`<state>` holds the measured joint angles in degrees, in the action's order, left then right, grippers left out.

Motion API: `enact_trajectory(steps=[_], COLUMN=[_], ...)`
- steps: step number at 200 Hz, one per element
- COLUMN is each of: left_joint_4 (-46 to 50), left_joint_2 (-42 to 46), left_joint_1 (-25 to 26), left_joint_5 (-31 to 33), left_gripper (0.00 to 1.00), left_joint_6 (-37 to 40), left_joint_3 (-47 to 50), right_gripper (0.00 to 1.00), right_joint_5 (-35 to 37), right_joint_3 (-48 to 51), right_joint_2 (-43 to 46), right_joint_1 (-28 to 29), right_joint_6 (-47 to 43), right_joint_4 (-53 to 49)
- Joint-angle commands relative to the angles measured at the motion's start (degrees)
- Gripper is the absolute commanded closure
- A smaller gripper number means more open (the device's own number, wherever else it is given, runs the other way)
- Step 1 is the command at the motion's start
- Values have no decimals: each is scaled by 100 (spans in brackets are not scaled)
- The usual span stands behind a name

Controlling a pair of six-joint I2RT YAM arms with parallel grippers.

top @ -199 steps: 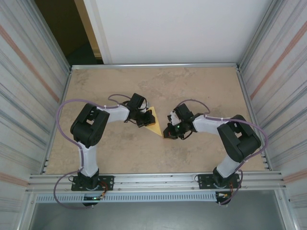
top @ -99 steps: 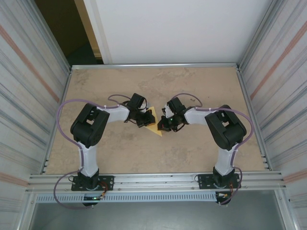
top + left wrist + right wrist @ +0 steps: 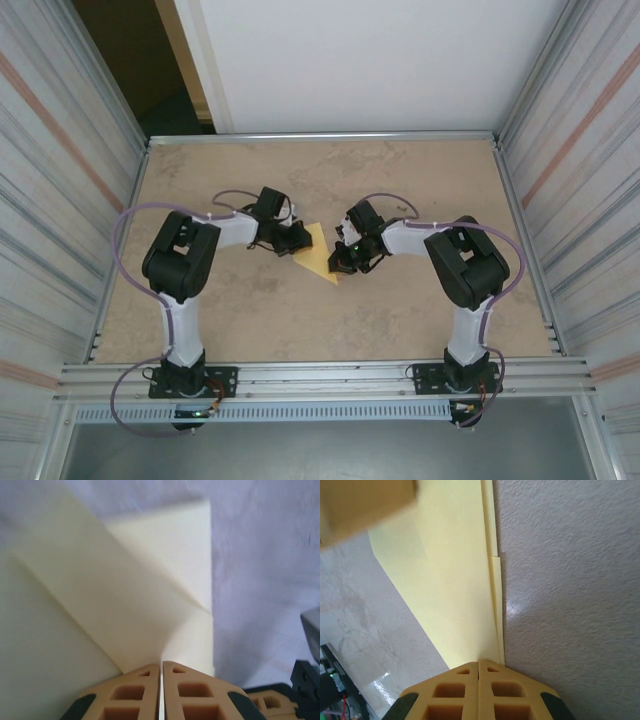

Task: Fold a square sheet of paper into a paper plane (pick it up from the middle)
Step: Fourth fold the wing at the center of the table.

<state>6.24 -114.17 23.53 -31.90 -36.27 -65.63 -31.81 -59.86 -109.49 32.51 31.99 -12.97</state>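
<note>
Since a second ago the right arm has swung inward. The right gripper (image 3: 340,263) now stands at the near right edge of the folded yellow paper (image 3: 318,250); before, it was already close to it. The left arm has drawn back toward its own side, so the left gripper (image 3: 298,240) now sits at the left edge of the paper, and more of the yellow surface is uncovered.

The paper lies flat on the table (image 3: 420,180), about in the middle, between the two grippers. From above it looks like a triangle with one pointed corner toward the near edge.

On the left wrist camera, the left gripper (image 3: 161,667) has its two tan fingers pressed almost together, with only a thin pale line between them. The tips are down on the paper (image 3: 125,605), where a diagonal crease runs to them. I cannot tell whether a layer is pinched between them.

On the right wrist camera, the right gripper (image 3: 478,666) has its fingers almost fully pressed together, most likely with the paper between them. The tips rest at the narrow end of the paper (image 3: 455,570), on the side where its layered edges run along the table.
</note>
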Motion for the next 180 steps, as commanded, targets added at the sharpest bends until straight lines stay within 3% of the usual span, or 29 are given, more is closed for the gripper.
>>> enact_trajectory(steps=[1, 72, 130, 152, 180], left_joint_4=[309, 1119, 1540, 1404, 797], left_joint_2=[-330, -853, -410, 41, 891], left_joint_1=[-387, -965, -1138, -1146, -1149], left_joint_5=[204, 671, 609, 484, 301], left_gripper=[88, 88, 85, 83, 77], left_joint_6=[567, 1094, 1189, 1012, 506], left_joint_3=[-340, -1275, -1932, -1719, -849], right_gripper=[98, 98, 92, 86, 69], right_joint_5=[788, 805, -39, -233, -248], right_joint_3=[207, 151, 179, 159, 257], right_joint_2=[-502, -423, -77, 283, 955], right_joint_1=[-54, -34, -42, -90, -250], right_joint_6=[-201, -134, 300, 511, 903], right_joint_4=[-1015, -1033, -320, 52, 809])
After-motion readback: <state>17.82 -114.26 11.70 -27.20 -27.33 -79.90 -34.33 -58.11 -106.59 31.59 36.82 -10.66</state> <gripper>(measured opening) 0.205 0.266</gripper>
